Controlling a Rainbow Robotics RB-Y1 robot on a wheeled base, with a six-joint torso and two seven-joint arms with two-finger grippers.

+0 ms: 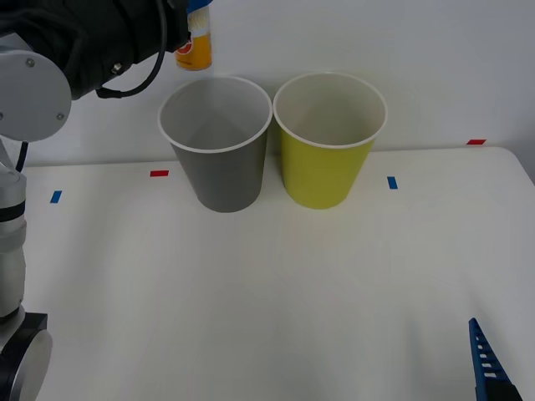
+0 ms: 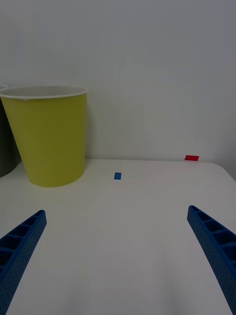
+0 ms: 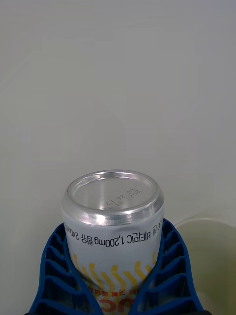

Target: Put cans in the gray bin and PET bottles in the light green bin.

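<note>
My left gripper (image 1: 197, 15) is raised at the back left, shut on a slim can (image 1: 194, 50) whose orange end points down. The can hangs above and just behind the left rim of the gray bin (image 1: 221, 177). In the left wrist view the can (image 3: 113, 211) shows its silver end, clamped between the blue fingers (image 3: 54, 268). The light green bin (image 1: 322, 171) stands upright right of the gray one, almost touching it. My right gripper (image 2: 115, 256) rests open and low at the table's front right (image 1: 489, 368), facing the light green bin (image 2: 49, 140). PET bottles are out of view.
Red tape marks (image 1: 159, 173) (image 1: 476, 142) and blue tape marks (image 1: 55, 196) (image 1: 392, 182) lie on the white table. A white wall rises behind the bins. The table's right edge (image 1: 522, 167) runs near the red mark.
</note>
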